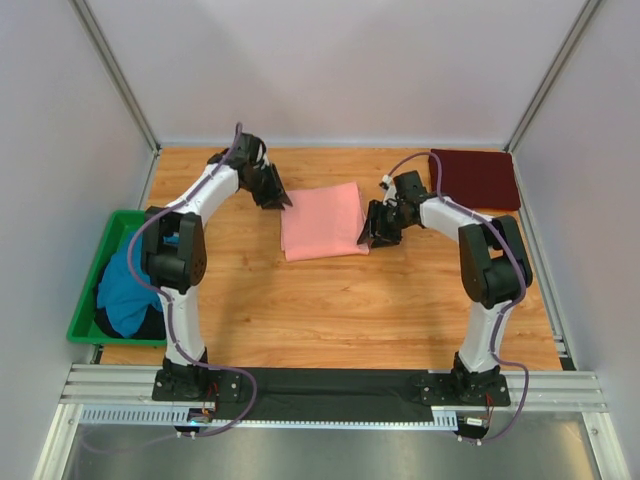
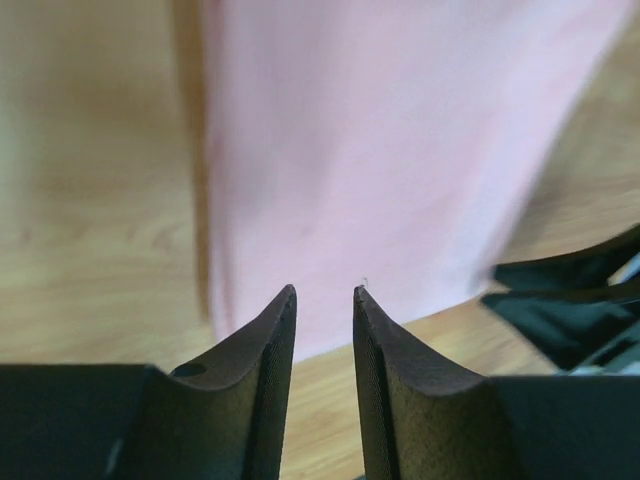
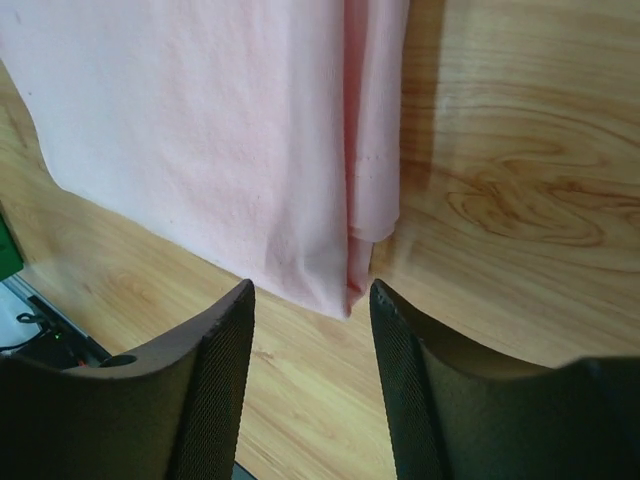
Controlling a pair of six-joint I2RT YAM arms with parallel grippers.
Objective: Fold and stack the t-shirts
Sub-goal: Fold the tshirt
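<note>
A folded salmon-pink cotton t-shirt [image 1: 322, 220] lies mid wooden desk [image 1: 330, 310]; a folded dark maroon t-shirt [image 1: 474, 178] sits far right; a teal-blue t-shirt [image 1: 125, 285] fills the green plastic bin [image 1: 122, 225], left. At the pink one's far-left corner the left hand [image 2: 325, 292] is slightly parted; at its near-right corner the right hand [image 3: 312, 285] is spread, both holding nothing

This is a robotics lab cell: a wooden counter [image 1: 330, 310] boxed in by plain grey panels [image 1: 340, 70] on aluminium posts [image 1: 115, 75]. Along its near edge an aluminium rail [image 1: 110, 385] carries the cabled left arm [image 1: 185, 250] and right arm [image 1: 490, 262], and a green bin [image 1: 118, 224] sits at its left edge.
</note>
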